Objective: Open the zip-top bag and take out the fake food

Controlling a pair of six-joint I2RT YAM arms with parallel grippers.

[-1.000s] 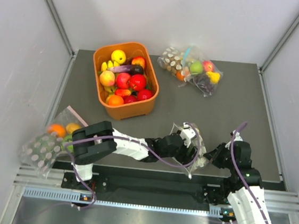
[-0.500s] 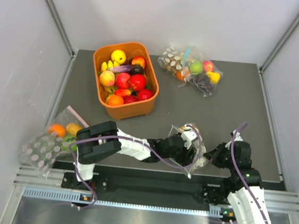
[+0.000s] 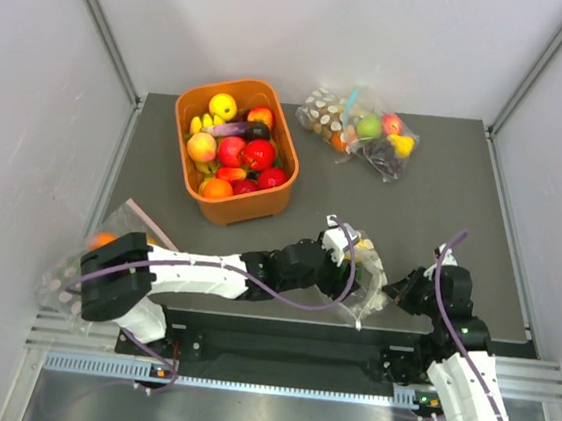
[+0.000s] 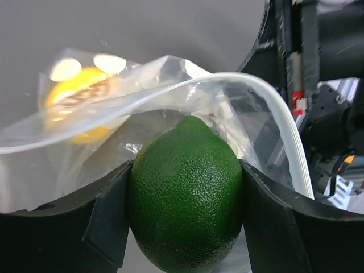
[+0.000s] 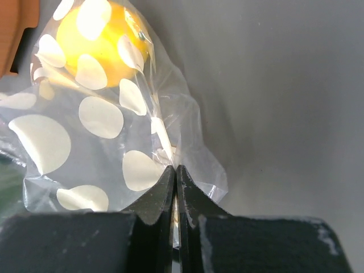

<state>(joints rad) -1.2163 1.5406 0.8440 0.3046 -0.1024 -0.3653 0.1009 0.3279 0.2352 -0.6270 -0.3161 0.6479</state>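
The zip-top bag (image 3: 366, 280), clear with white dots, lies at the table's near edge between my grippers. My left gripper (image 3: 341, 245) is at its open mouth, shut on a green lime (image 4: 186, 193) of the fake food. The zip strip (image 4: 273, 114) arches just behind the lime. A yellow fruit (image 4: 79, 96) is still inside the bag; it also shows in the right wrist view (image 5: 94, 34). My right gripper (image 5: 175, 170) is shut on the bag's right edge (image 5: 187, 153) and shows in the top view (image 3: 395, 295).
An orange basket (image 3: 274, 205) full of toy fruit stands at the back left. A second dotted bag (image 3: 360, 130) with apple and grapes lies at the back. A third dotted bag (image 3: 79, 270) with an orange fruit lies off the table's left edge, partly under my left arm.
My left arm's elbow has swung left over the left bag, and its gripper has drawn back up and to the left from the bag mouth with the lime. The right gripper has not moved.
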